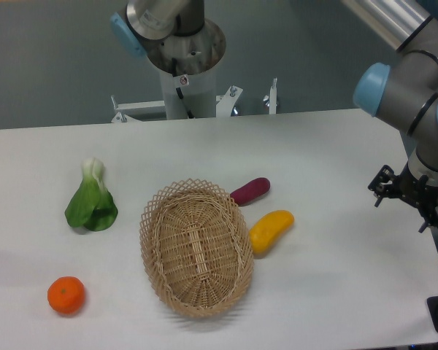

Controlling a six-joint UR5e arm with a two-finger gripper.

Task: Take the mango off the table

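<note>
You've got the mango point(271, 230) lying flat on the white desk point(328, 160), right of centre in the frame, lower half. It's yellow-orange, slightly curved, and angled so its upper end points to the upper right. Its lower left end sits just beside the right rim of the basket point(196, 248), close enough that you can't tell if they touch.

The basket is empty wicker, oval, at centre bottom. Just above the mango, near the basket's upper right rim, is a dark purple-red vegetable point(250, 190), apart from the mango. A leafy green point(92, 200) lies at left of the frame. A tangerine point(66, 294) is at lower left, well apart from everything else.

The arm comes in from the upper right corner and hangs down along the right edge. The gripper point(411, 193) is at the right edge, mid-height, well apart from the mango and holding nothing you can see. It's small, dark and partly cut off, but the fingers are open. The arm's base column stands behind the desk at top centre.
</note>
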